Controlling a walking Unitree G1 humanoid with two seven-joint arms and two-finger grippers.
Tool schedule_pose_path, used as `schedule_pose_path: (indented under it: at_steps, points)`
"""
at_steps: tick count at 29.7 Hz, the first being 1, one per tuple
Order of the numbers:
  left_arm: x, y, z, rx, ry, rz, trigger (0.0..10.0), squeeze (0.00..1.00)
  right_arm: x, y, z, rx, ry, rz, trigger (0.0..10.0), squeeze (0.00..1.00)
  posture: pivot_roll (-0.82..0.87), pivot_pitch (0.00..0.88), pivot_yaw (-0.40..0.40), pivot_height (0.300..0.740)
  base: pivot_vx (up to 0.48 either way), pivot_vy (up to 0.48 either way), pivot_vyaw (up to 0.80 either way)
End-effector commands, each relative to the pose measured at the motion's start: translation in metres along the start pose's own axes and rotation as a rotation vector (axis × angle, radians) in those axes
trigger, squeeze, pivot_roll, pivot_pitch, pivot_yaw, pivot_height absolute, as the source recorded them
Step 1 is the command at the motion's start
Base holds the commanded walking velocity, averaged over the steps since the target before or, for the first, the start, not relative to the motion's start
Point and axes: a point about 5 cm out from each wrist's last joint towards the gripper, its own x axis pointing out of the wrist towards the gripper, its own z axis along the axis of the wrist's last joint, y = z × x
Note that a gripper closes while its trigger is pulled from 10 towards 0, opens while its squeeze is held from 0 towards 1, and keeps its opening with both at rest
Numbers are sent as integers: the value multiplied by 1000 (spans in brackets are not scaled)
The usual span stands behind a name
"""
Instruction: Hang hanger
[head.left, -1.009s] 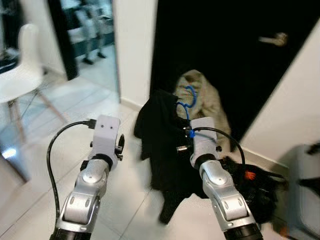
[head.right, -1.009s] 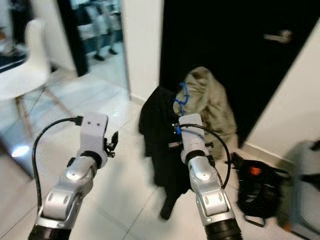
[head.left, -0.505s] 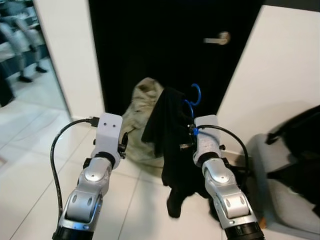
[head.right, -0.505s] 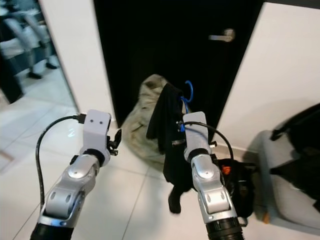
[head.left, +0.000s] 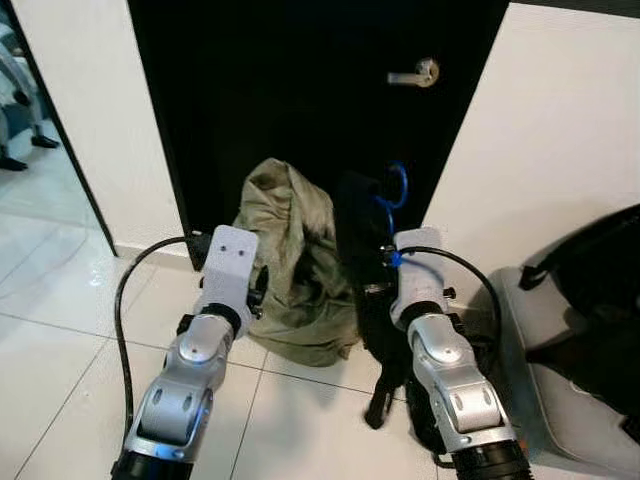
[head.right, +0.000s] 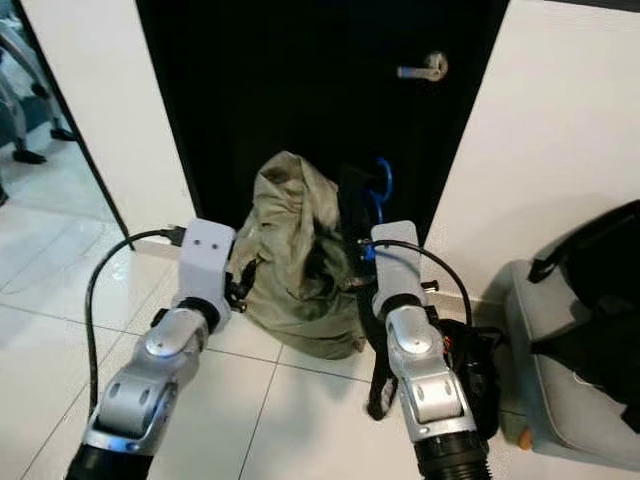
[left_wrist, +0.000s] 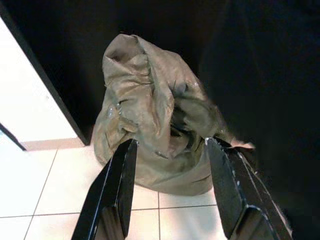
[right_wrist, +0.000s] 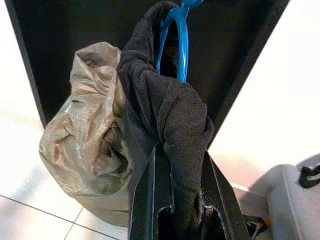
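- A black door (head.left: 300, 110) stands at 12 o'clock, its silver lever handle (head.left: 412, 73) at 1 o'clock.
- White walls (head.left: 560, 130) flank it.
- Glossy white floor tiles (head.left: 60, 330) spread toward 8 o'clock.
- A grey seat (head.left: 560, 380) sits at 4 o'clock.

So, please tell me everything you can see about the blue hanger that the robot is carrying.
The blue hanger looks like smooth plastic. What shows is its curved hook, rising above a dark garment draped and bunched over the rest of it. The right gripper is shut on the garment-covered part, holding it upright in front of a black door, below and left of the door handle. The hook hangs on nothing. An olive bag sits on the floor beside it.
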Motion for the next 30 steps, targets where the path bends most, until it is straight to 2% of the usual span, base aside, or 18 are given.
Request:
schedule_pose_path:
  at_steps: [1,15,30]
  points:
    - [-3,0,-2,-10,-2,1,10000,0,0,-1,6,8,-44,-4,10000,0,-34,195,-57,740,0,0,0]
    - [-3,0,-3,-30,6,3,10000,0,0,1,5,11,-40,2,10000,0,-34,189,-58,740,0,0,0]
    - [-2,-3,-6,-22,24,-12,10000,0,0,2,5,22,-37,16,10000,0,-34,180,-59,740,0,0,-798]
